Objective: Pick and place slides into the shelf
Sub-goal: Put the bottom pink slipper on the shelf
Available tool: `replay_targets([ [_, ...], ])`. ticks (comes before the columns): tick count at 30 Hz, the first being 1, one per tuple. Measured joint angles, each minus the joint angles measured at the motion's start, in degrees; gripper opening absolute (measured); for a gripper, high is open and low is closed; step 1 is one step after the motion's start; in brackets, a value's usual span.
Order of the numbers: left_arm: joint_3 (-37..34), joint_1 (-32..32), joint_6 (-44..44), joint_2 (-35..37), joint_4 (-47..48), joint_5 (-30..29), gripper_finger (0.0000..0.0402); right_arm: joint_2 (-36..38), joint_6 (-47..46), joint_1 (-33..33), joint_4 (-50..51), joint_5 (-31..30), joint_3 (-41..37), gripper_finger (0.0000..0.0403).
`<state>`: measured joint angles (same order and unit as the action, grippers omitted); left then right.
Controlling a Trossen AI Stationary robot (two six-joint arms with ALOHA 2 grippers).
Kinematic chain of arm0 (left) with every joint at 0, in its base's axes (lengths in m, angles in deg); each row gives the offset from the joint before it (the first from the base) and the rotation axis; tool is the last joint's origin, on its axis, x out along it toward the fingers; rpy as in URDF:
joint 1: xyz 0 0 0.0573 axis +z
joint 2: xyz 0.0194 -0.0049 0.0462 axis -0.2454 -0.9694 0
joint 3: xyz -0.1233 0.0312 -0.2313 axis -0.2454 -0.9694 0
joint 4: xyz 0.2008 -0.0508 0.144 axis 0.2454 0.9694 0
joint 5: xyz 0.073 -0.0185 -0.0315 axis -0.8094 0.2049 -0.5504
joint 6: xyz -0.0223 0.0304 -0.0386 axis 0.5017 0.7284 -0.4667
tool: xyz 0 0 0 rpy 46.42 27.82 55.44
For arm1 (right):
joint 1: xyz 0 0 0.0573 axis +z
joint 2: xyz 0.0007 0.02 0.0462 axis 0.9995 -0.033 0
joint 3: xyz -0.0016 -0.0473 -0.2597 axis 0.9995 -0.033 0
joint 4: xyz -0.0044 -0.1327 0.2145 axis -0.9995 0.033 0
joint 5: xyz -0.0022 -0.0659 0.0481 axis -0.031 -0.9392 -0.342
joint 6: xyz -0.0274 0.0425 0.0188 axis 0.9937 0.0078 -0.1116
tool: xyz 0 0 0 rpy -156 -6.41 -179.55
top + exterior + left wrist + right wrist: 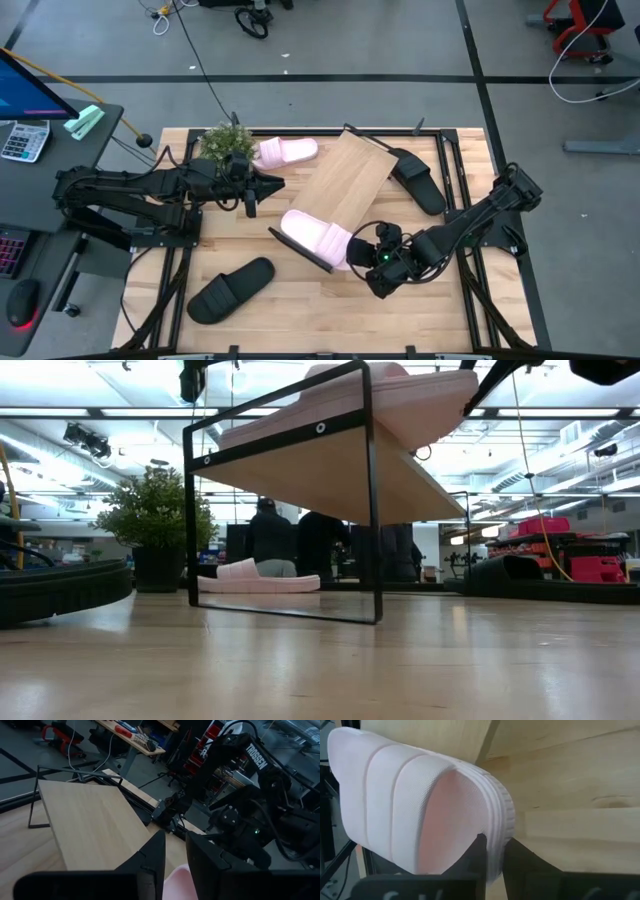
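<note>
The shelf (348,178) stands askew mid-table, its light board (330,470) slanting in the low view. One pale pink slide (312,236) lies on the board's near end (400,395), with my right gripper (364,256) shut on it. The second pink slide (288,152) lies flat by the plant. One black slide (230,288) lies near the table's near-left corner, and the other (418,180) lies right of the shelf. My left gripper (268,185) hovers left of the shelf, open by a narrow gap (175,855), holding nothing. My right gripper pinches the pink slide's sole rim (496,827) between its two fingers (479,851), at the slide's end nearest the table's right side. The fingers come from the right, slanting down. The slide rests on the shelf board (330,205) with its strap (380,780) near the gripper.
A potted plant (228,142) stands at the table's far-left, close to my left gripper. The shelf's black end frames (370,500) stick up and out. A desk with a calculator (25,140) lies beyond the left edge. People stand in the room behind (270,540).
</note>
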<state>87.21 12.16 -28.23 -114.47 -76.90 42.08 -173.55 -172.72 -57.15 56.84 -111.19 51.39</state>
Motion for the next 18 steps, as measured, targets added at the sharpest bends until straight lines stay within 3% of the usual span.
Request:
replay_targets([
  [18, 0.0, 0.0, 0.0, 0.0, 0.1, -0.4, 0.0080, 0.6, 0.7, 0.0, -0.2, 0.1, 0.0, 0.0038],
])
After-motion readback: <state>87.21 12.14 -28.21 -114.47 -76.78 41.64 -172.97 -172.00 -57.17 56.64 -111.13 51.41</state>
